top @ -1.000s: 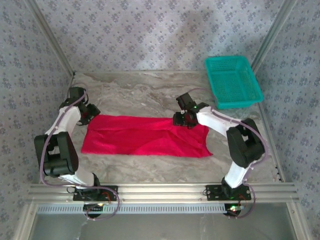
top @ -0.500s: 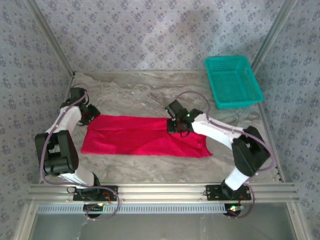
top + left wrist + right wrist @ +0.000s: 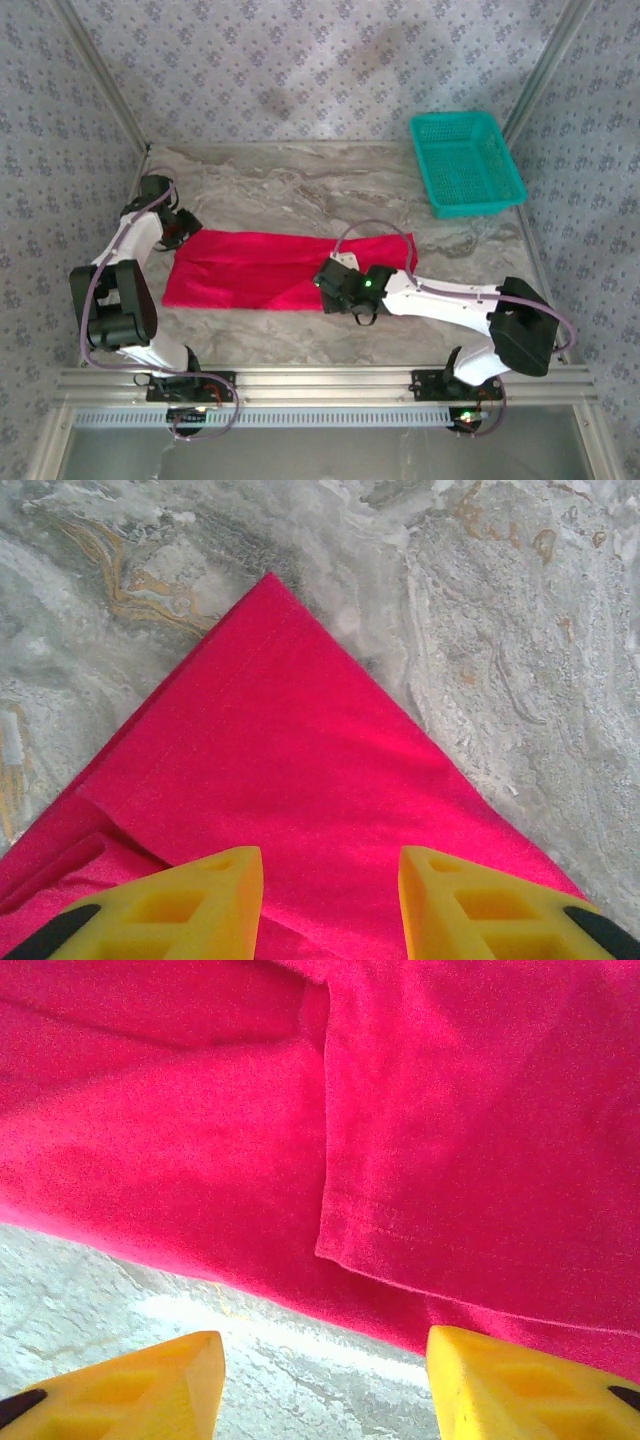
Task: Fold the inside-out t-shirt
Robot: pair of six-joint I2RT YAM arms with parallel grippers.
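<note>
The red t-shirt (image 3: 250,265) lies flat as a long folded band across the marble table. My left gripper (image 3: 182,225) hovers over its far left corner. In the left wrist view the yellow jaws (image 3: 328,868) stand open above the cloth corner (image 3: 300,750), with nothing pinched. My right gripper (image 3: 332,284) is low over the shirt's near edge, right of the middle. In the right wrist view it (image 3: 325,1345) is open, straddling bare table just before the red hem (image 3: 200,1140), where a folded layer edge (image 3: 330,1200) shows. The right arm hides the shirt's near right part.
A teal mesh basket (image 3: 465,165) stands at the back right corner. Marble table (image 3: 270,185) stretches behind the shirt, and a narrower strip lies in front of it. Patterned walls close in the back and both sides.
My right gripper has swept from the shirt's far edge leftward and toward the near edge, the arm stretching low over the cloth. The left arm has barely moved.
</note>
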